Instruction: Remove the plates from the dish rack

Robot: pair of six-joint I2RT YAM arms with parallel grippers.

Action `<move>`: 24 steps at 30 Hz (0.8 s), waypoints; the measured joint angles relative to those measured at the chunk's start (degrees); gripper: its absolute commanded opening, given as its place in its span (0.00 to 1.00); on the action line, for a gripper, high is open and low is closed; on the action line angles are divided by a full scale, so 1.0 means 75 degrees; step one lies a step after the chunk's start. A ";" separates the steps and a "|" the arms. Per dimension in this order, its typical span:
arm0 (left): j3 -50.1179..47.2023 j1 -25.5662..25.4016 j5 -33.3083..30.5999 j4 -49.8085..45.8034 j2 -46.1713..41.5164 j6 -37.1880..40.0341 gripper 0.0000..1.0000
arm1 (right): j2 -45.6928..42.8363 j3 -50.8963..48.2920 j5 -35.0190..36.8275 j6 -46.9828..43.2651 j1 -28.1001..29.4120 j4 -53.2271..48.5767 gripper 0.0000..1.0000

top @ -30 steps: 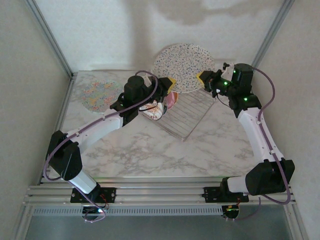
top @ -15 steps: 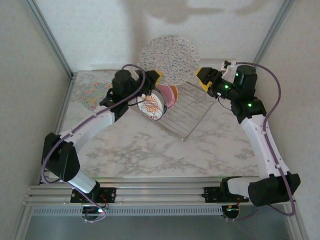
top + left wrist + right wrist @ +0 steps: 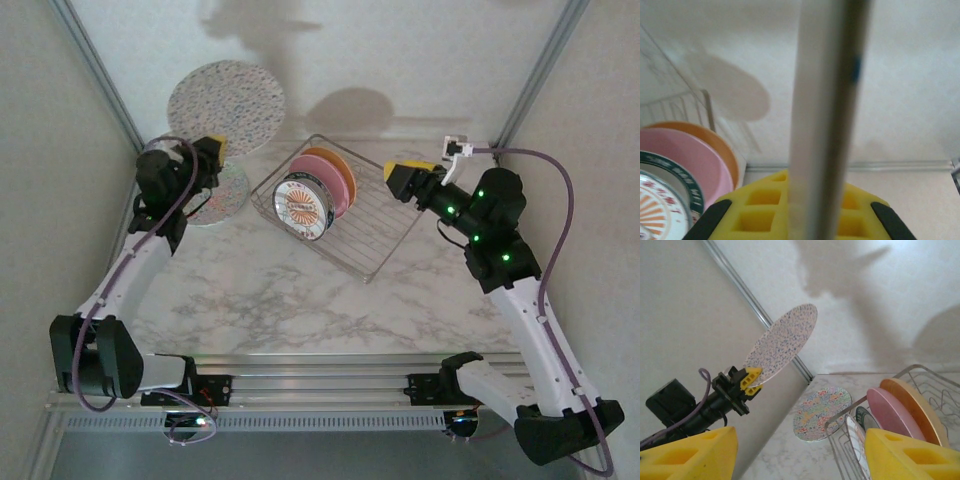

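My left gripper (image 3: 213, 150) is shut on the rim of a large speckled plate (image 3: 225, 104), holding it upright in the air over the table's far left corner. In the left wrist view that plate's edge (image 3: 825, 120) runs up between the yellow fingers (image 3: 760, 210). A second floral plate (image 3: 226, 192) lies flat on the table below it. The wire dish rack (image 3: 385, 225) holds an orange plate (image 3: 340, 168), a pink plate (image 3: 322, 182) and a sunburst plate (image 3: 300, 206) on edge. My right gripper (image 3: 405, 178) hangs open, with nothing in it, by the rack's right corner.
Metal frame posts (image 3: 100, 75) and pale walls close in the back corners. The marble table (image 3: 300, 300) has free room in front of the rack. From the right wrist, the held plate (image 3: 782, 342) and the floral plate (image 3: 822, 412) show left of the rack (image 3: 920, 369).
The left arm swung left and away from the rack with the speckled plate. The right gripper let go of that plate, opened and rose a little.
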 measured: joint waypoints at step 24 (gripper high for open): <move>-0.2745 0.1926 -0.0315 -0.0017 0.0385 0.0796 0.00 | 0.0073 0.0487 0.0513 -0.3156 0.1967 -0.1040 0.81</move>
